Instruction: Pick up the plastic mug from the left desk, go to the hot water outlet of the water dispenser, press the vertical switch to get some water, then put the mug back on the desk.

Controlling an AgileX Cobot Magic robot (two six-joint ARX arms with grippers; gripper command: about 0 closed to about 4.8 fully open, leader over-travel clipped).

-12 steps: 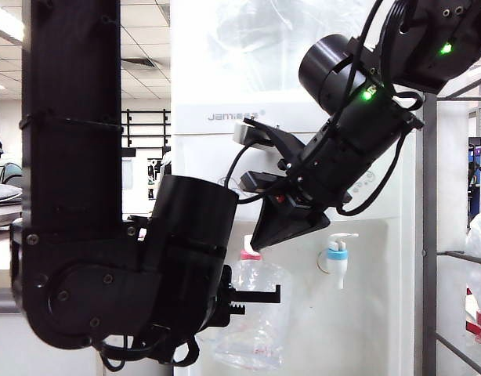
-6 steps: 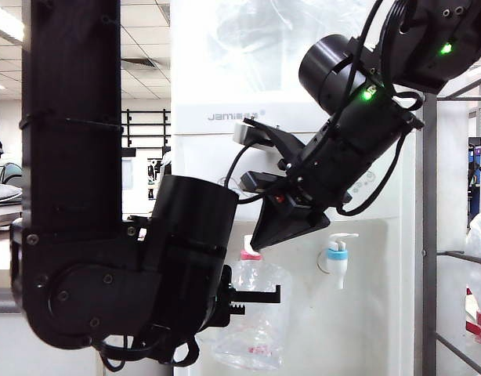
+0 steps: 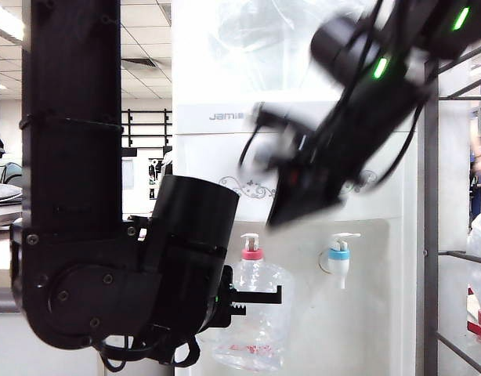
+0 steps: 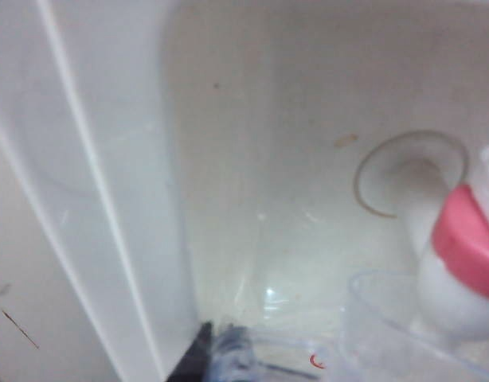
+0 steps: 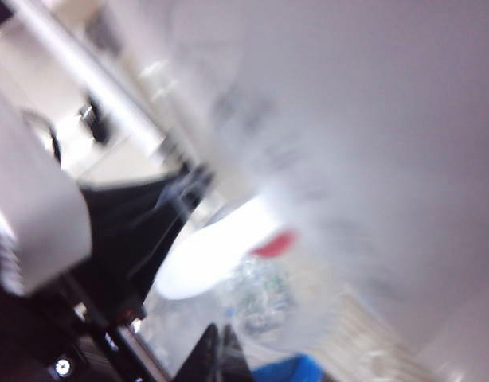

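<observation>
Now clear ribbed mug (image 3: 256,313), left claw (image 3: 252,298) clamped, right claw (image 3: 283,215) closed

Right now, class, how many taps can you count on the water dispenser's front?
2: the hot water outlet, red-collared, just above the plastic mug; the blue-collared tap to its right. None seems hidden.

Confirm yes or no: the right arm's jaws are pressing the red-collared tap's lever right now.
No: the right gripper hangs blurred above the vertical switch, with dispenser panel visible between them.

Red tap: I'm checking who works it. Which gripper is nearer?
Right. The left gripper holds the mug right under the red tap; the right gripper, shut, hangs just above and to its right, apart.
</observation>
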